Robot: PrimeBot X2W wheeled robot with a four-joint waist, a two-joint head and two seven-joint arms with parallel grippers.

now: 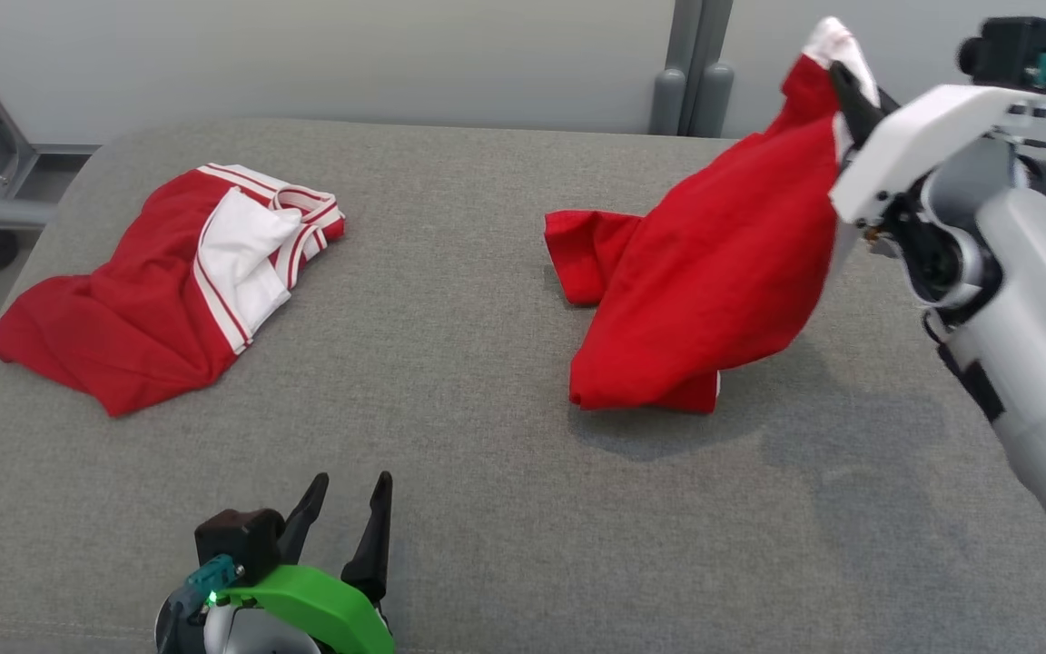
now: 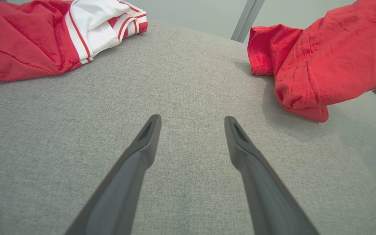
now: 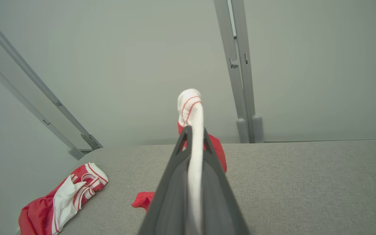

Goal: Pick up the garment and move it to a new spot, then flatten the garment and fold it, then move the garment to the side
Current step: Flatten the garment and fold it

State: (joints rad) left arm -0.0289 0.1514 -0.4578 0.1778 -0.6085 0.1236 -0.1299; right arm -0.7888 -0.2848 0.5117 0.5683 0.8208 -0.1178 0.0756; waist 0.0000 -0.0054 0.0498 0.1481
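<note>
One red garment [image 1: 714,272], white trim pinched in right claw [image 1: 841,77]

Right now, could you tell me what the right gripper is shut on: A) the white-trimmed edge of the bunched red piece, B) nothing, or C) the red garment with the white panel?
A: the right gripper pinches the bunched red piece by its white trim, held high.

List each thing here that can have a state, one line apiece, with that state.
Red garment: gripped by its white trim, fully lifted, lower end just above the table.
Red-and-white garment: lying crumpled, untouched.
Right gripper: jaws shut on the red garment.
Left gripper: jaws open, empty.
</note>
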